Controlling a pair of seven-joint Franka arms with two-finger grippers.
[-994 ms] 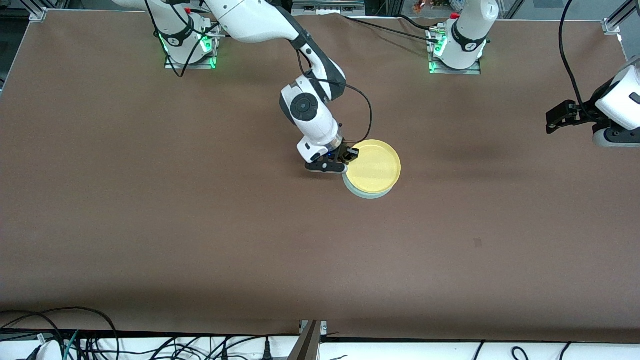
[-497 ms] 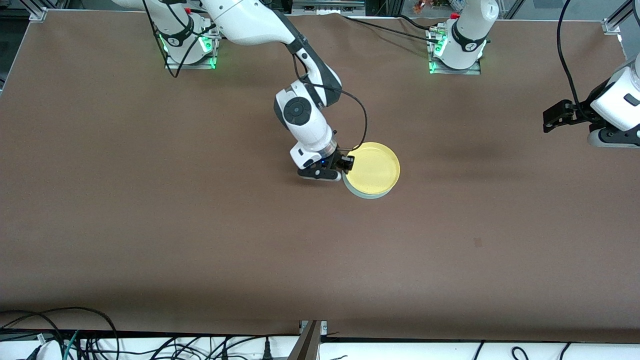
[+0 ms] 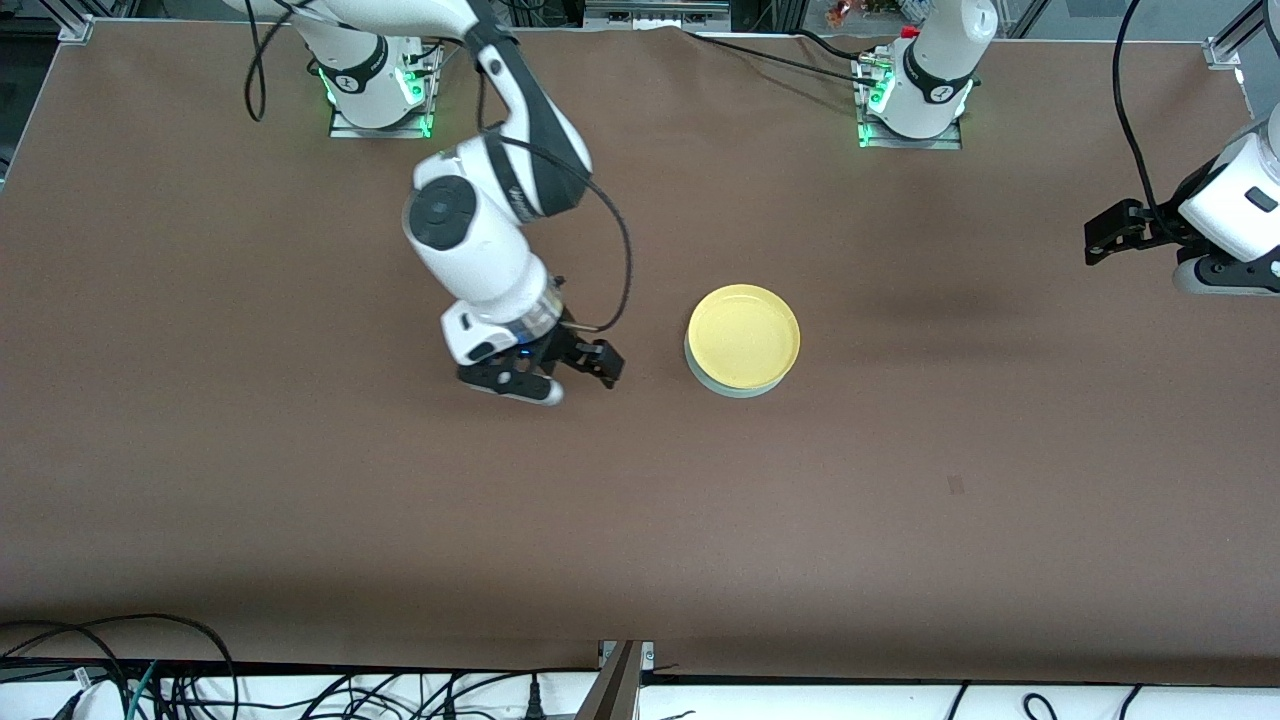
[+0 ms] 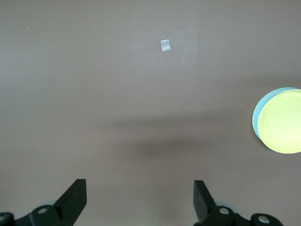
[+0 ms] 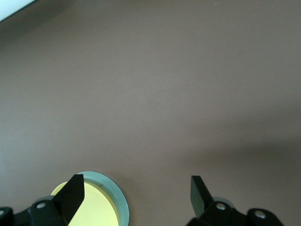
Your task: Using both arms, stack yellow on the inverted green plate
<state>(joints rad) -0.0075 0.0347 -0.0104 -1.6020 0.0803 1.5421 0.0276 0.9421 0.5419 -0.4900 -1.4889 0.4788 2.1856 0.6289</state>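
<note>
The right gripper [image 3: 585,375] has its jaws spread wide with nothing between them; it hangs over bare desk [image 3: 300,480] beside the plates, toward the right arm's end. In the right wrist view its two fingers [image 5: 70,195] frame brown desk, with the stack's edge at one finger. The yellow [image 3: 744,336] sits upright on the green plate [image 3: 735,388], whose pale rim shows as a crescent under it, about mid-desk. The left gripper [image 3: 1105,240] waits with jaws wide and empty over the left arm's end of the desk. A small pale mark [image 4: 165,45] lies on the desk.
</note>
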